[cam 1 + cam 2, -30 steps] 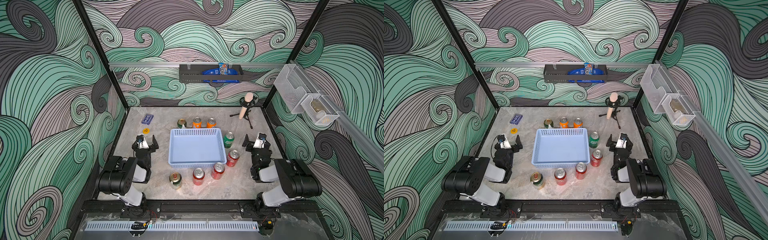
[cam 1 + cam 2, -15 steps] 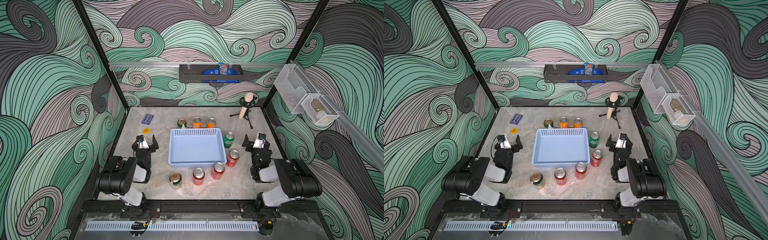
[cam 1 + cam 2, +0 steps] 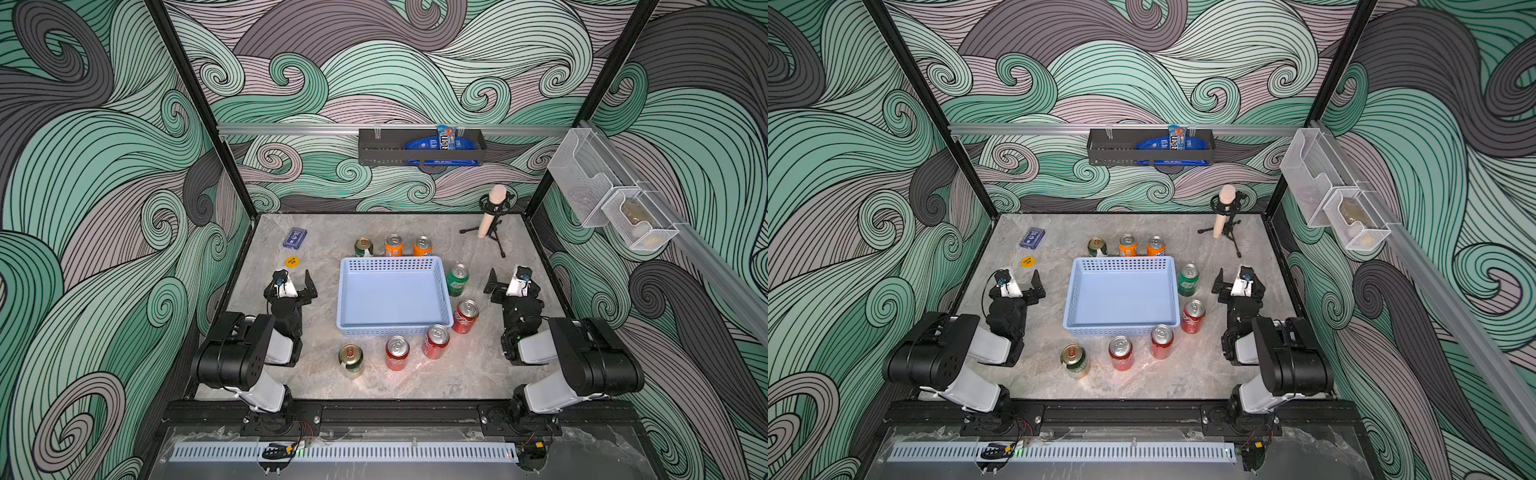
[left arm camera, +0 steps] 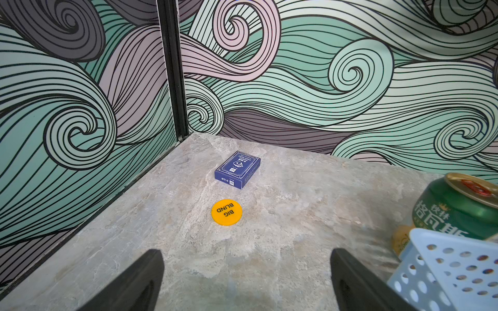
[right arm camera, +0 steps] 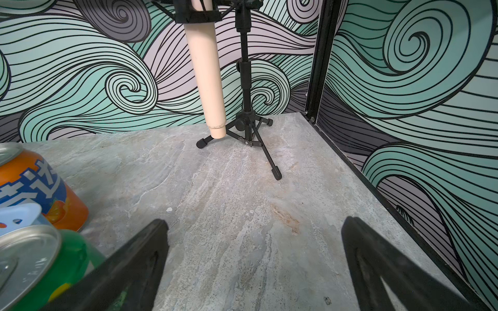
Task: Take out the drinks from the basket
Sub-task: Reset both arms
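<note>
The light-blue basket (image 3: pixel 392 299) sits mid-table with nothing in it. The drinks stand around it on the table: a green-and-cream can (image 3: pixel 363 247) and two orange cans (image 3: pixel 393 245) behind it, a bright green can (image 3: pixel 457 280) and a red can (image 3: pixel 466 316) to its right, two more red cans (image 3: pixel 397 353) and a second green-and-cream can (image 3: pixel 351 360) in front. My left gripper (image 3: pixel 294 279) (image 4: pixel 246 254) is open left of the basket. My right gripper (image 3: pixel 508 277) (image 5: pixel 256 223) is open to its right, beside the bright green can (image 5: pixel 40 266). Neither holds anything.
A blue card box (image 4: pixel 238 169) and a yellow "BIG BLIND" chip (image 4: pixel 226 212) lie at the back left. A microphone on a small black tripod (image 5: pixel 207 67) stands at the back right. A black wall rack (image 3: pixel 419 145) and white mesh bins (image 3: pixel 611 208) hang on the walls.
</note>
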